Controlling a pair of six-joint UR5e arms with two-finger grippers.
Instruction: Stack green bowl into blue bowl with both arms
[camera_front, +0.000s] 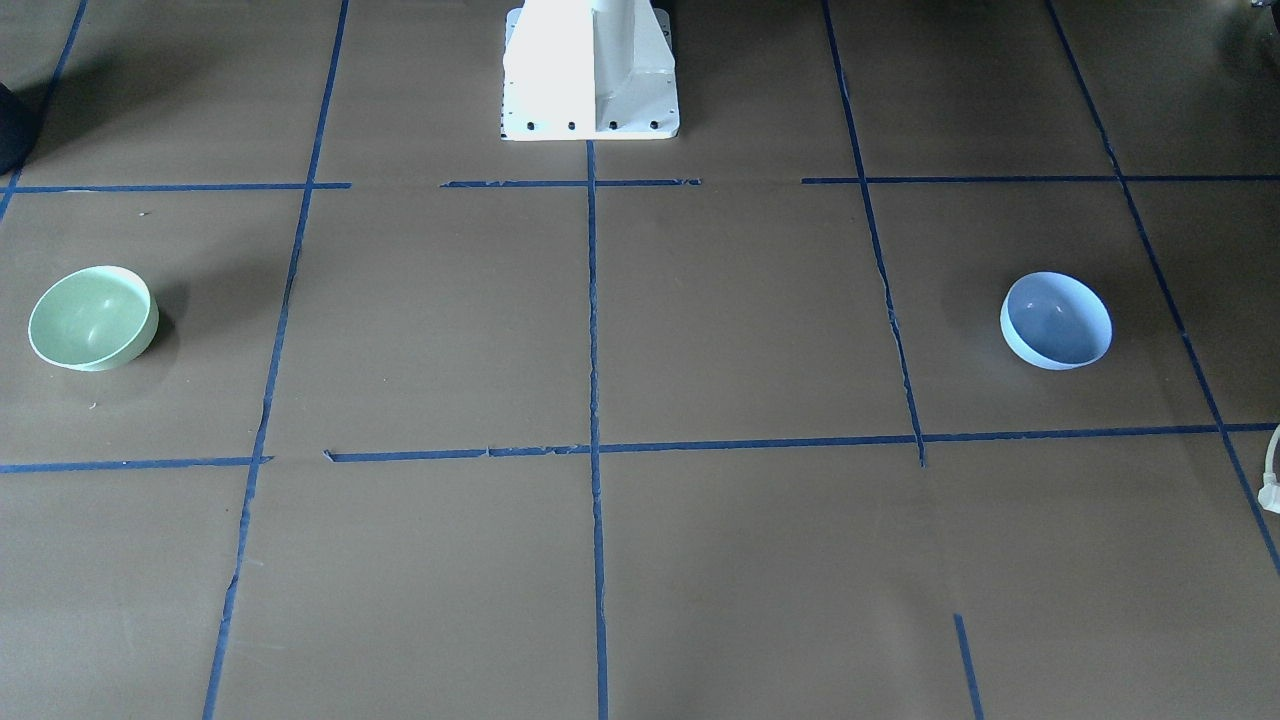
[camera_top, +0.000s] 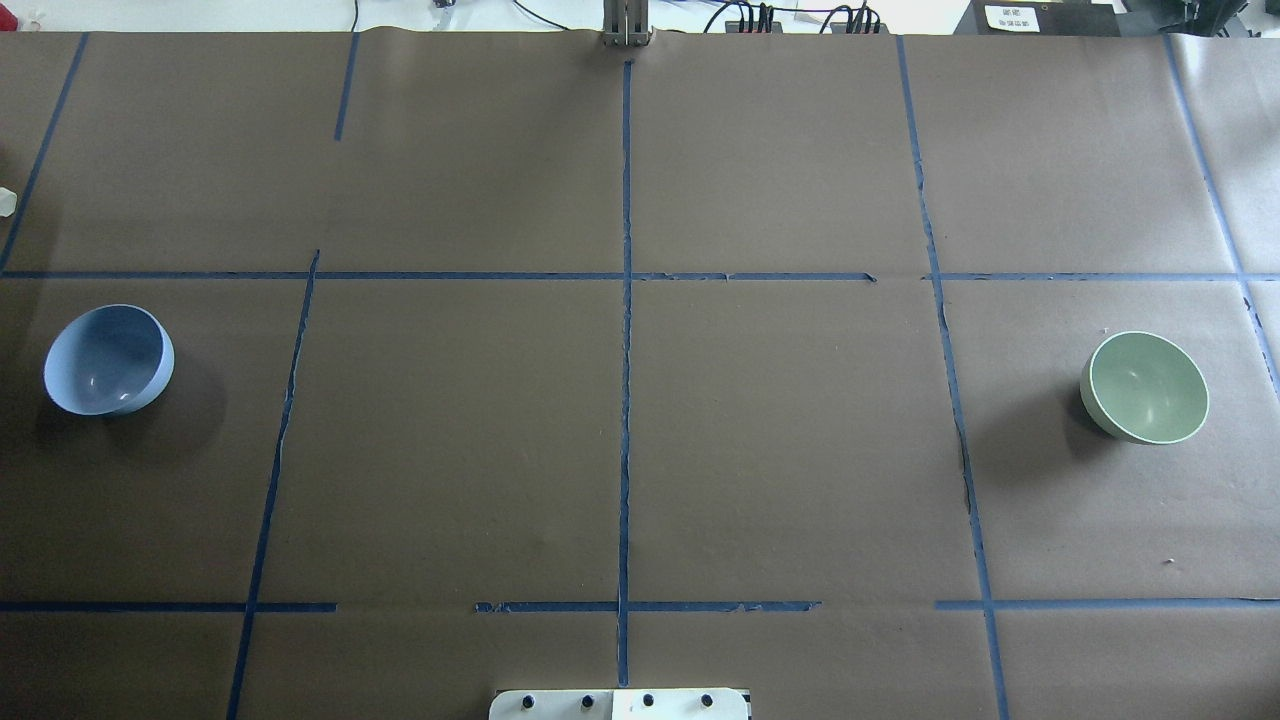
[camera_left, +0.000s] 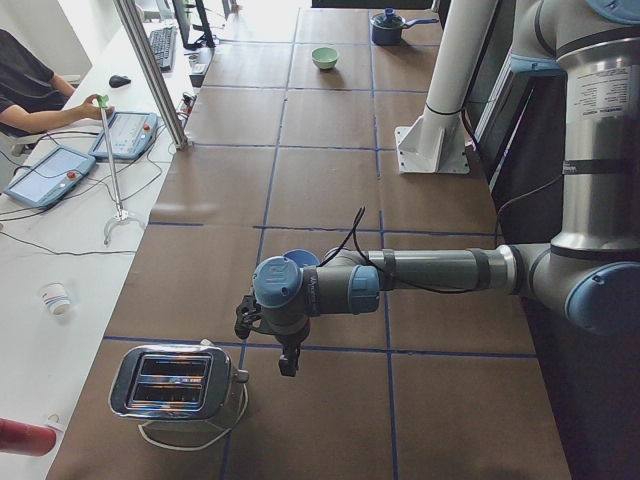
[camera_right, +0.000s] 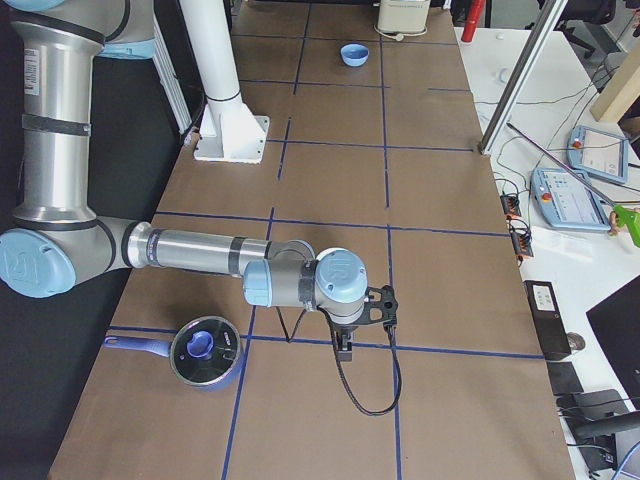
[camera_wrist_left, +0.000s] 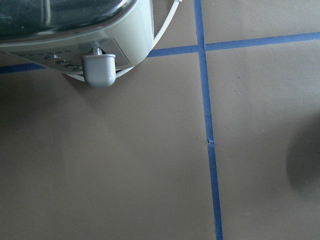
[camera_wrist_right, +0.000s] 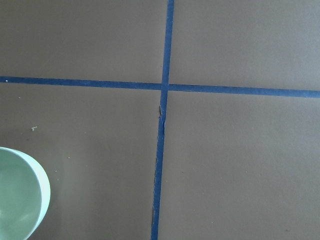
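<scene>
The green bowl (camera_front: 93, 318) stands upright on the brown table at the robot's right end; it also shows in the overhead view (camera_top: 1145, 388) and at the lower left of the right wrist view (camera_wrist_right: 17, 200). The blue bowl (camera_front: 1056, 320) stands upright at the robot's left end (camera_top: 108, 360). The left gripper (camera_left: 243, 322) hangs above the table beside the blue bowl's spot, near a toaster. The right gripper (camera_right: 385, 305) hangs above the table near the green bowl's end. Both show only in the side views, and both are open.
A chrome toaster (camera_left: 175, 385) stands at the table's left end, close under the left wrist (camera_wrist_left: 75, 35). A blue lidded pot (camera_right: 205, 352) stands at the right end. The white base pedestal (camera_front: 590, 70) is at the robot's side. An operator sits at a side desk.
</scene>
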